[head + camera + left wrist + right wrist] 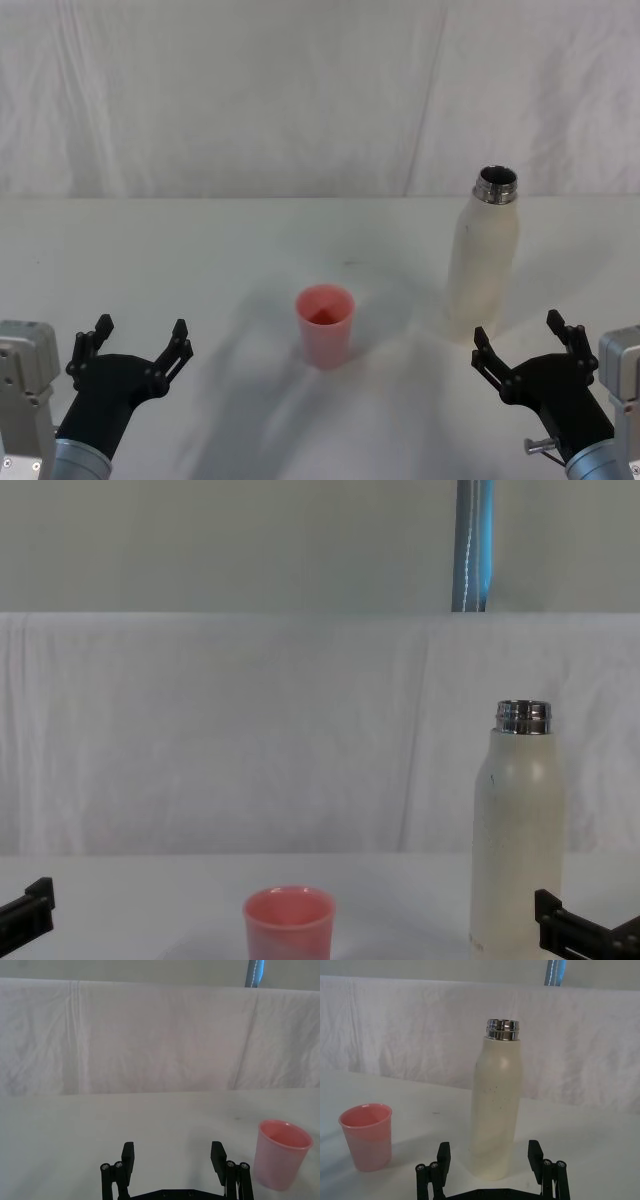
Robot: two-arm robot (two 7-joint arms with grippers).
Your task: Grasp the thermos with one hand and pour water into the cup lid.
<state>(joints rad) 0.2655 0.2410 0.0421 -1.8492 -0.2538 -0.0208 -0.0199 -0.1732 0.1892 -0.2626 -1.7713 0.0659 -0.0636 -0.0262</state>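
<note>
Cream-white and matte, the thermos (483, 262) is standing upright on the white table (200, 250), its cap off and its steel neck open, and I am taking it as my landmark. The cup lid (325, 325) is sitting upright to the thermos's left, a little nearer to me and clear of it. My right gripper (526, 345) is waiting just in front of the thermos base, fingers spread wide and holding nothing; in the right wrist view the bottle is lining up between them, its long axis vertical. My left gripper (138, 345) is idling well left of the thermos, beyond the cup lid, likewise wide open and empty. I am judging the right arm the nearer. I cannot tell how much water the thermos is holding.
</note>
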